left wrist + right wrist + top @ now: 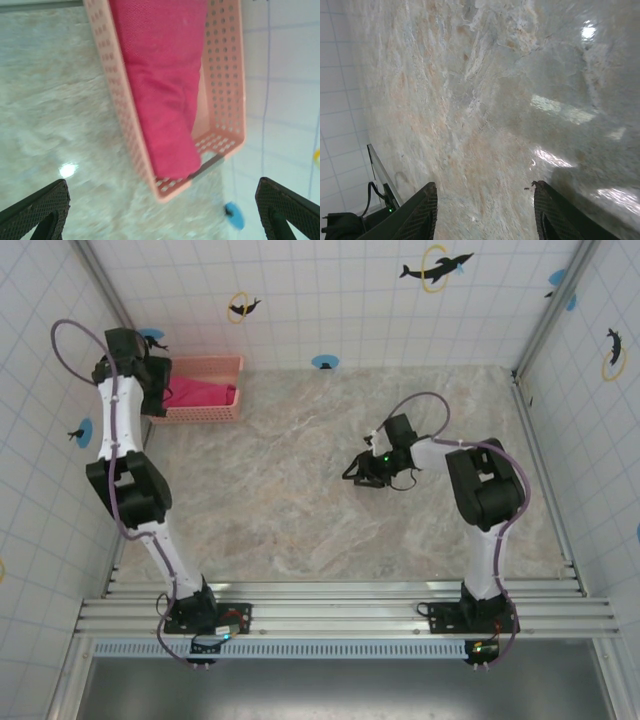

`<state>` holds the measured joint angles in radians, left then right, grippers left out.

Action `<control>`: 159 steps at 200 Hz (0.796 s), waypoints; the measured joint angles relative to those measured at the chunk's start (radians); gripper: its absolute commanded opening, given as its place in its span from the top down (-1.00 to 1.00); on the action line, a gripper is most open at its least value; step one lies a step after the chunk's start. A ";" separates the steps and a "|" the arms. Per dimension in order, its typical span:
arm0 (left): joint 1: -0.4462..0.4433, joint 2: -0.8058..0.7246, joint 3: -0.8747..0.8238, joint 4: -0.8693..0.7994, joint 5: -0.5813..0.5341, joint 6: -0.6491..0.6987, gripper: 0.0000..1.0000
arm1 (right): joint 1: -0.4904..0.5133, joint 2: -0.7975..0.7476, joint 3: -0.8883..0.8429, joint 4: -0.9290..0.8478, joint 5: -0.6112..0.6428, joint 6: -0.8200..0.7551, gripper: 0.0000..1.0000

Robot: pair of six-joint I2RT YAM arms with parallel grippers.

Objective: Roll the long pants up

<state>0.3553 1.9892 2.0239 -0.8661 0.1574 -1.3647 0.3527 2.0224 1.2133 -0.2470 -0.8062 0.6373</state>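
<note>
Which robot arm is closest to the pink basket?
The left arm. Its fingers hover by the basket with the pants inside; the right arm's fingers are over bare table.

One pair of long pants (205, 393), one basket (200, 414), two arms (135, 490) (485, 485)

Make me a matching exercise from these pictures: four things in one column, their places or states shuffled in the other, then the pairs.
1. long pants
2. basket
3. left claw
4. right claw

A. open over bare tabletop
B. in the tabletop's far left corner
C. bundled inside the basket
D. open above the basket's end

Pairs: 1-C, 2-B, 3-D, 4-A.
</note>
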 measured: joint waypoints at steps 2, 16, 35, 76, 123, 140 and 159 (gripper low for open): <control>0.000 -0.018 -0.023 0.002 -0.002 0.013 -0.95 | -0.003 0.000 0.006 -0.014 0.000 -0.012 -0.94; 0.000 -0.160 -0.194 0.039 -0.010 0.153 -0.95 | -0.037 -0.003 0.056 -0.108 0.005 -0.097 -0.94; -0.005 -0.359 -0.465 0.134 -0.045 0.371 -0.95 | -0.103 -0.030 0.114 -0.229 0.060 -0.198 -0.94; -0.151 -0.719 -1.196 0.553 -0.144 0.876 -0.95 | -0.263 -0.198 0.095 -0.337 0.321 -0.345 -0.94; -0.200 -0.613 -1.542 1.036 -0.134 1.114 -0.95 | -0.274 -0.442 -0.169 -0.182 0.628 -0.401 -0.94; -0.222 -0.548 -1.534 1.186 -0.103 1.180 -0.95 | -0.274 -0.481 -0.283 -0.072 0.702 -0.418 -0.94; -0.279 -0.498 -1.489 1.265 -0.077 1.261 -0.95 | -0.273 -0.544 -0.414 0.062 0.771 -0.449 -0.93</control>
<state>0.0765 1.4910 0.5350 0.3985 0.0803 -0.1036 0.0795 1.4788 0.7998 -0.1852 -0.0353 0.1879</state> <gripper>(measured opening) 0.975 0.968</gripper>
